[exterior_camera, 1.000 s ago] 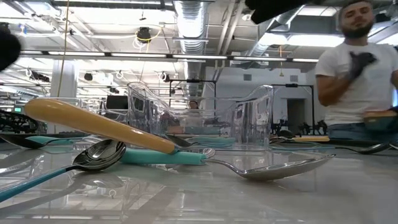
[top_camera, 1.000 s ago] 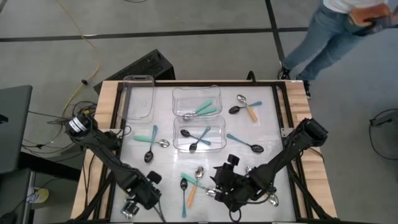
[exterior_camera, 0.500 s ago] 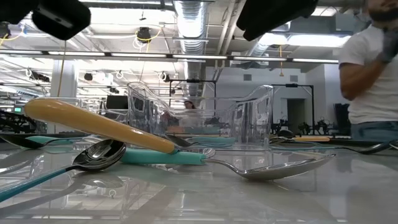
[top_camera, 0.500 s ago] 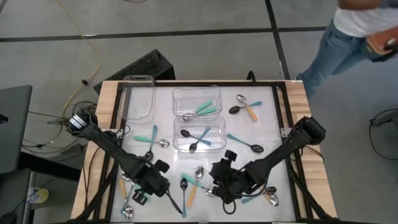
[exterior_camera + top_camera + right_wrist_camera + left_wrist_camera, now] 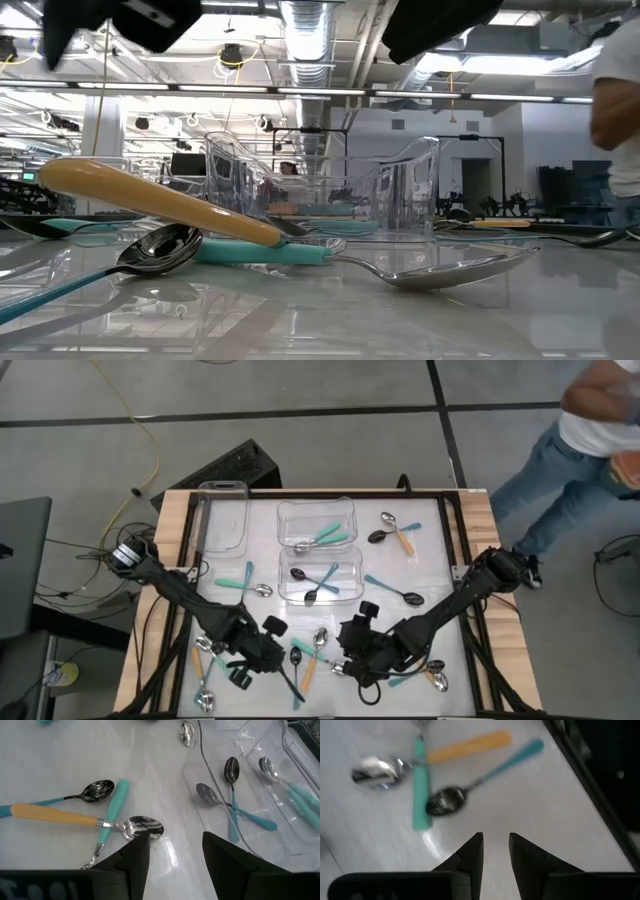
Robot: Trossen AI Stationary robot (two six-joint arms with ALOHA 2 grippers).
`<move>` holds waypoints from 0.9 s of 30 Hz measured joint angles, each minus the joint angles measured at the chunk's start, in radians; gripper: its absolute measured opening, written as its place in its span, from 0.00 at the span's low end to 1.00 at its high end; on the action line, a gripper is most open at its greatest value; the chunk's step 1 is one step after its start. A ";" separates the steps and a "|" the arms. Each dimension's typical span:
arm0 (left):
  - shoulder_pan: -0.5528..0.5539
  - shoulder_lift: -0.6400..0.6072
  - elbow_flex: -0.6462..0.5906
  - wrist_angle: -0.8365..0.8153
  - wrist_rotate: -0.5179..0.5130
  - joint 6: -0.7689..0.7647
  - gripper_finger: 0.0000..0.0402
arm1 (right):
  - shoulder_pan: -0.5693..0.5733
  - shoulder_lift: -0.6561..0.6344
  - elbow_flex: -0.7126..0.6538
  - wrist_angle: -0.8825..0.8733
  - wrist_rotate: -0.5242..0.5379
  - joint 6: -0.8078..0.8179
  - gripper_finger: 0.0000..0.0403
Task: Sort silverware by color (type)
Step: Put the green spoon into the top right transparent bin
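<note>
Both grippers – left gripper (image 5: 495, 851) narrowly parted, right gripper (image 5: 175, 851) wider – empty over the crossed orange-handled silver spoon (image 5: 75, 817) near the table's front edge, so snagging two spoons seems likely.

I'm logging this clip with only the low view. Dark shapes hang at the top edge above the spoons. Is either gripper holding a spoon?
Observer: No. In its wrist view, the left gripper shows a narrow, empty gap between its fingers, above the table.
Operator: And the right one?
Observer: The right gripper is open and empty. The orange-handled silver spoon lies on the table just ahead of its fingers.
Operator: Is anything in the tubs?
Observer: Yes. From above, the clear tub nearest the arms holds two black-bowled teal spoons, lying crossed.
</note>
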 joint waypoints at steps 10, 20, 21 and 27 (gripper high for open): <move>0.040 0.000 0.000 0.071 -0.003 0.002 0.25 | 0.007 0.000 0.000 -0.011 0.001 -0.033 0.50; 0.037 -0.003 0.006 0.027 0.064 -0.037 0.56 | 0.006 0.000 0.000 -0.015 0.002 -0.032 0.50; 0.041 -0.004 0.016 -0.015 0.109 -0.055 0.58 | 0.004 0.000 0.000 -0.014 0.002 -0.031 0.50; 0.064 -0.016 0.110 -0.327 0.204 -0.195 0.60 | -0.007 0.000 0.000 -0.003 0.001 -0.025 0.50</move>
